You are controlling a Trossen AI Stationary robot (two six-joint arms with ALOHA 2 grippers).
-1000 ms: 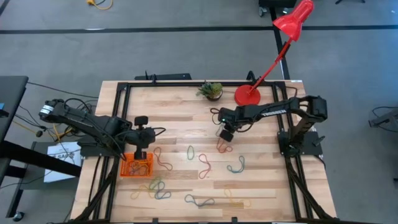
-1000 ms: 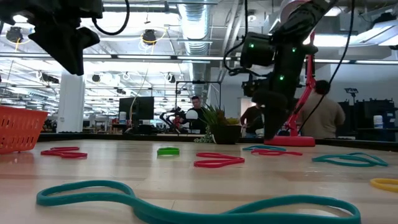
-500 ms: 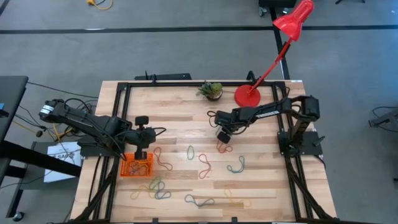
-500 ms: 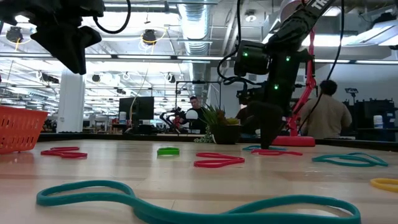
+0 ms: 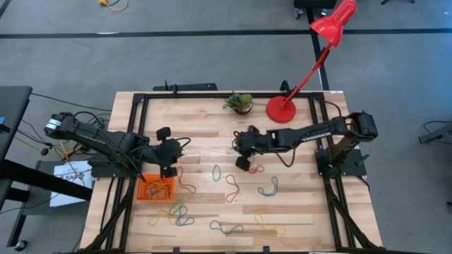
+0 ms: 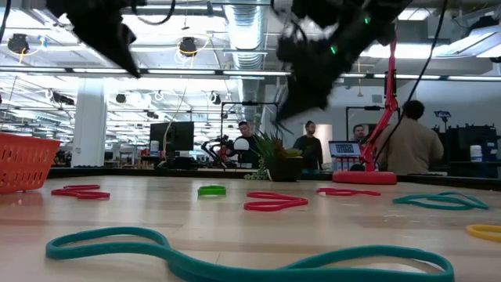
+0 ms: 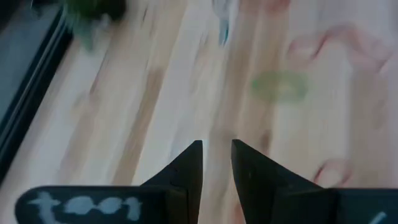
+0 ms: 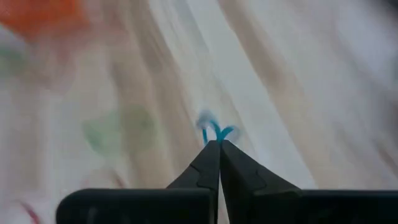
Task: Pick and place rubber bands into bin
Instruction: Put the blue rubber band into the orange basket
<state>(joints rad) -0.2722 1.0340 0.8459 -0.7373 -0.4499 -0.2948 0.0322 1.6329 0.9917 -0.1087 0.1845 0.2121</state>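
Note:
Several rubber bands lie loose on the wooden table: a green one (image 5: 217, 171), red ones (image 5: 233, 185) (image 5: 256, 168), a teal one (image 5: 268, 188) and a mixed heap (image 5: 173, 212) near the front. The orange bin (image 5: 154, 189) stands at the left. My right gripper (image 8: 219, 144) hangs above the table's middle (image 5: 242, 161), shut on a blue rubber band (image 8: 212, 131). My left gripper (image 7: 216, 149) hovers over the bin's far right corner (image 5: 169, 166), open by a narrow gap with nothing between its fingers. My right gripper pinches a short bit of the blue rubber band (image 8: 210, 133) between its two fingertips. A small curl of the band sticks out beyond the tips. The fingers slant down from the table's right side. The rest of the band is hidden behind the fingers.
A small potted plant (image 5: 240, 103) and a red lamp base (image 5: 282, 109) stand at the table's far edge. A grey-blue band (image 5: 226, 227) and a yellow band (image 5: 267, 224) lie near the front edge. People stand in the room beyond the table.
My right gripper has shut on the blue band where it lay beside a red one, then risen and swung toward the table's left, tipping nearer to level. The red band stays on the table. My left gripper has tipped up nearer to level above the bin.

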